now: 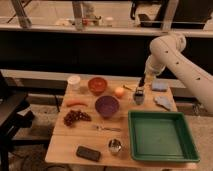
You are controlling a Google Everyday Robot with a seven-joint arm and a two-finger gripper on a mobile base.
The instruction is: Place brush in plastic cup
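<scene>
One arm is seen reaching in from the right, with the gripper (141, 82) hung over the back right part of the wooden table (65, 145). Whether it is apart or together cannot be told. A dark, thin item, taken to be the brush (141, 81), is seen at the gripper tip, directly above the plastic cup (139, 96); whether it is touching the cup cannot be told. The plastic cup is stood upright just right of the orange (119, 92) and just behind the green tray (161, 136). Two blue-grey cloths are laid at the right edge: one (159, 86) at the back, one (163, 102) nearer the tray. Further left, a white cup (74, 82), an orange-red bowl (97, 85), a carrot (76, 103), a purple bowl (107, 106) and a bunch of grapes (75, 117) are placed. Near the front edge, a metal cup (115, 146) and a black flat item (88, 153) are found, with a utensil (107, 128) laid just behind them.
</scene>
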